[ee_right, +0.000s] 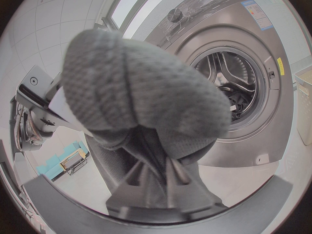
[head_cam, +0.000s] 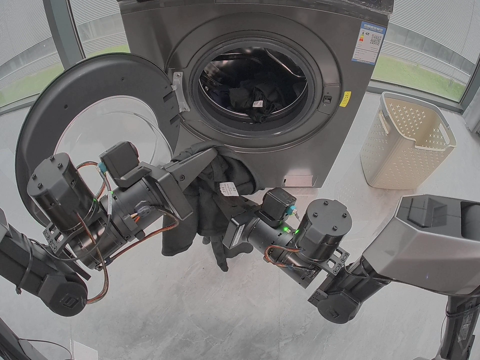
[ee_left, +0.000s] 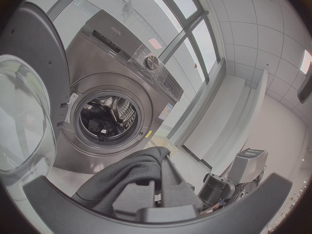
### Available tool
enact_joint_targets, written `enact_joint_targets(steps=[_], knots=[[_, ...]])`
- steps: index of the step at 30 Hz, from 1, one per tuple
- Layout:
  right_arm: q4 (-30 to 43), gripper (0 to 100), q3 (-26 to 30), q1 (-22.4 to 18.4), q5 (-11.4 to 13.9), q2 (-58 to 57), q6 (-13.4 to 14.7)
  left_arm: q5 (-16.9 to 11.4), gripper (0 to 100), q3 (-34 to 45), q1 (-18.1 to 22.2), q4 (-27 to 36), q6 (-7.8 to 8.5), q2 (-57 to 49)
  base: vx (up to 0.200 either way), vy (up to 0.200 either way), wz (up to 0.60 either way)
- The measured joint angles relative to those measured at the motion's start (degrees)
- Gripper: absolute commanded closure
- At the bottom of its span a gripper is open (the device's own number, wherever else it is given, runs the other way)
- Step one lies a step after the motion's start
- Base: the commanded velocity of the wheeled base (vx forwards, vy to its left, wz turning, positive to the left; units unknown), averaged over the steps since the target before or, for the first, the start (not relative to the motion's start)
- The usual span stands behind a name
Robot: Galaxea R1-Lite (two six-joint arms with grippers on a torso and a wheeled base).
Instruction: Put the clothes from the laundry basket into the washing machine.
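Left gripper (head_cam: 206, 159), right gripper (ee_right: 158, 179), both clamping dark garment (head_cam: 210, 213), pale floor (head_cam: 200, 306) (glossy) — windows (head_cam: 430, 61) behind.

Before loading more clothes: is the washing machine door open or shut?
Open: the door hangs aside, and dark clothes show inside the drum.

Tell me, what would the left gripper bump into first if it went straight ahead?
Probably the lower front of the washing machine. The left gripper, shut on the dark garment, points towards that grey panel, though depth is hard to judge.

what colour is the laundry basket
The basket is cream with perforated walls, clearest in the head view.
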Motion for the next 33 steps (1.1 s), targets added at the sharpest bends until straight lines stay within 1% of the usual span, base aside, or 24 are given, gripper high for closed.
enact_joint_targets(steps=[3,9,19,23,24,27,33], knots=[[0.0,100,1.0,0.1,-0.1,-0.4,0.0,0.0,100,0.0,0.0,0.0,0.0,0.1,0.0,0.0,0.0],[0.1,100,5.3,0.4,-0.2,-3.4,0.0,0.3,100,-0.1,0.1,0.0,0.02,0.4,0.0,0.0,0.0],[0.1,100,16.2,1.2,-0.1,-11.1,-0.1,0.5,100,-0.4,0.5,-0.1,0.0,1.0,0.0,0.0,0.0],[0.1,100,17.9,1.5,0.0,-12.7,-0.1,0.5,100,-0.5,0.6,-0.5,-0.04,1.1,0.0,0.0,0.0],[0.1,0,18.0,1.5,0.0,-13.0,-0.1,0.5,100,-0.6,0.6,-0.7,-0.04,1.1,0.0,0.0,0.0],[0.1,0,18.0,1.9,0.0,-13.1,-0.2,0.6,100,-0.8,0.4,-1.3,-0.06,1.0,0.0,0.0,0.0],[0.1,0,18.7,2.5,0.5,-12.7,-0.3,2.2,100,-1.7,0.1,-1.5,-0.06,0.9,0.0,0.0,0.0]])
